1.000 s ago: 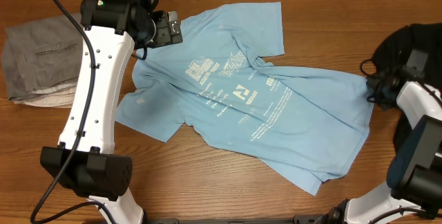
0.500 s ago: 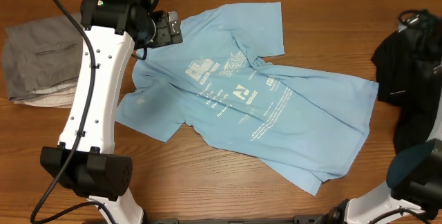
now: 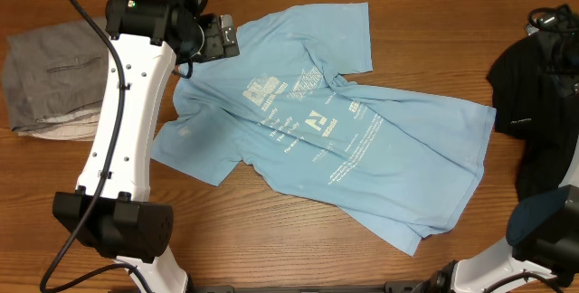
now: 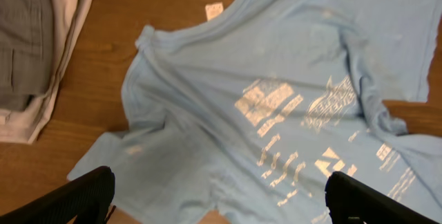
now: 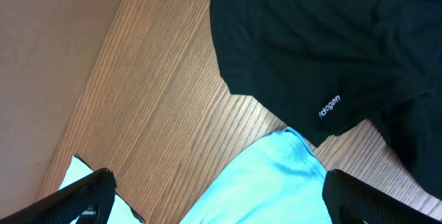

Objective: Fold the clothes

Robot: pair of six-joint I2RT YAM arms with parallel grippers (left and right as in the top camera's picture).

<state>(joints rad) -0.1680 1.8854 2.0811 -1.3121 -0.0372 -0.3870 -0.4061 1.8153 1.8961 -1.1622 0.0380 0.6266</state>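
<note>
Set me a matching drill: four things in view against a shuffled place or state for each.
1 light blue T-shirt
2 grey clothes
3 black garment
4 left gripper

a open, above the neckline
b piled at far right
c spread out in the middle, print up
d folded at far left

Pairs: 1-c, 2-d, 3-b, 4-a
</note>
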